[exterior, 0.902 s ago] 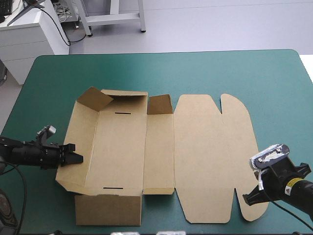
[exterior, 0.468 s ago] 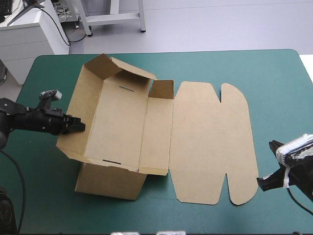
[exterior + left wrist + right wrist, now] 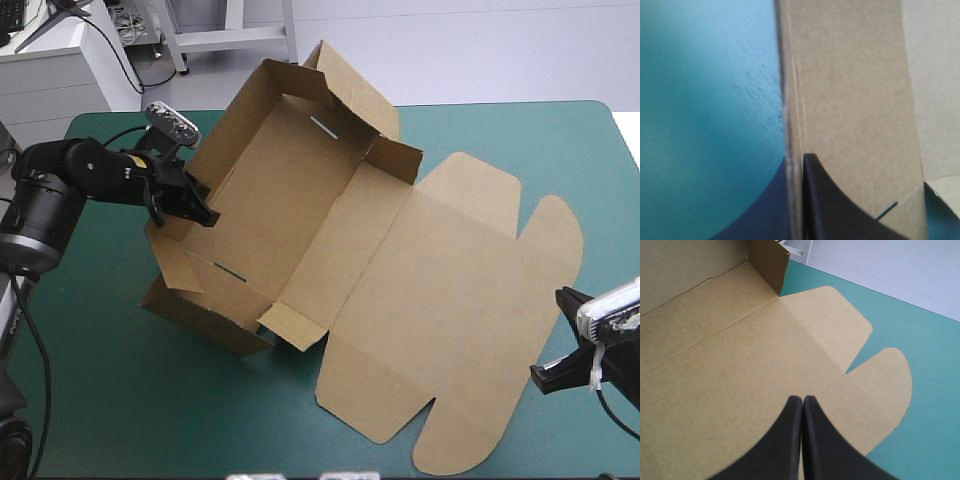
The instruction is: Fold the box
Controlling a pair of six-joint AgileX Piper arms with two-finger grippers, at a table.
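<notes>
The brown box [image 3: 290, 200] is tilted up off the teal-green cover, its tray part raised with the side walls and end flaps standing. Its lid [image 3: 440, 300], with two rounded flaps [image 3: 545, 235], lies flat toward the right. My left gripper [image 3: 195, 208] is shut on the tray's left wall; the left wrist view shows that wall [image 3: 850, 100] pinched edge-on by the left gripper [image 3: 796, 165]. My right gripper [image 3: 545, 378] hovers by the lid's near right edge. The right wrist view shows the right gripper [image 3: 802, 401] shut and empty over the lid [image 3: 730, 370].
The tray's near left corner [image 3: 200, 320] is held up off the table. One rounded lid flap comes close to the table's right edge [image 3: 628, 150]. Bare teal-green cover [image 3: 100, 390] shows at the near left, and more at the far right [image 3: 520, 135].
My left gripper has risen and swung toward the far side, lifting the tray wall. The whole box has tilted and turned, and the lid has slid right. The right gripper drew back rightward earlier.
</notes>
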